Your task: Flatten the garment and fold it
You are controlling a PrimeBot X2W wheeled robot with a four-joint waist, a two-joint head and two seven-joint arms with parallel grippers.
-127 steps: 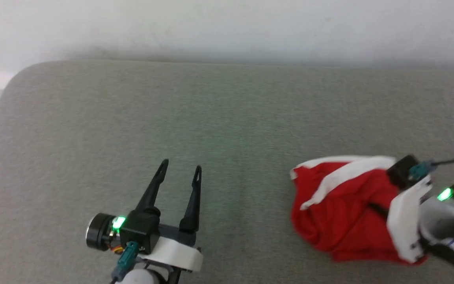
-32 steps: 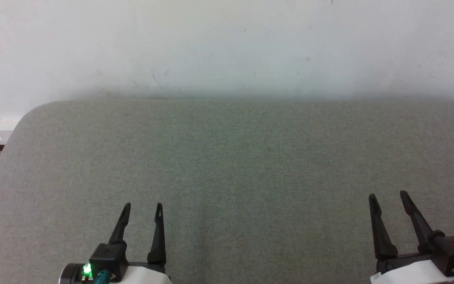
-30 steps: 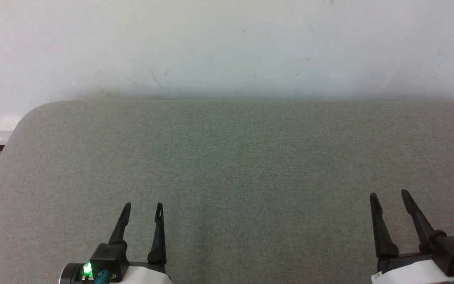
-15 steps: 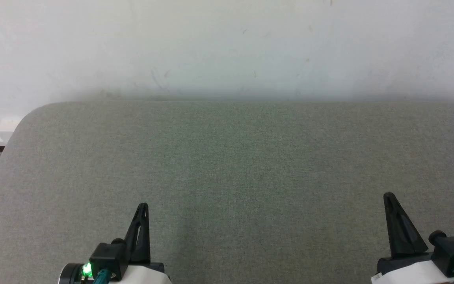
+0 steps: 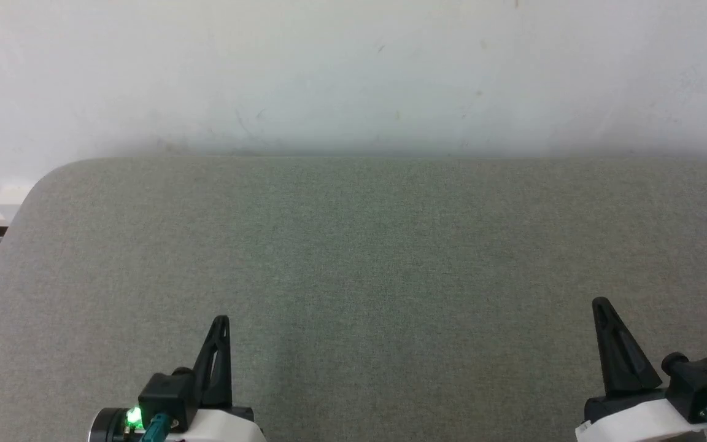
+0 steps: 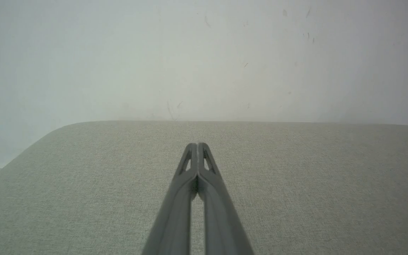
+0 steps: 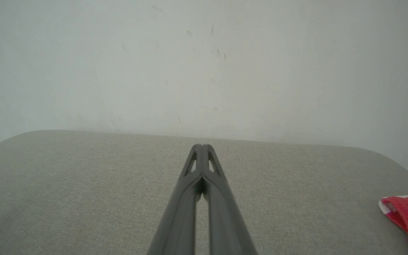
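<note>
1. Left gripper (image 5: 222,321) and right gripper (image 5: 601,303) hovered near the front of the grey surface (image 5: 353,245), fingers pressed together, holding nothing.
2. The garment (image 7: 406,214) lay beyond, at the right edge. Reaching it would likely require opening the right gripper first, then turning rightward.

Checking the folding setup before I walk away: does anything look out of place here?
Yes: the red garment lies at the far right of the grey fabric surface, cut off by the frame edge, beyond the right gripper. That and the left gripper are shut and empty.
</note>
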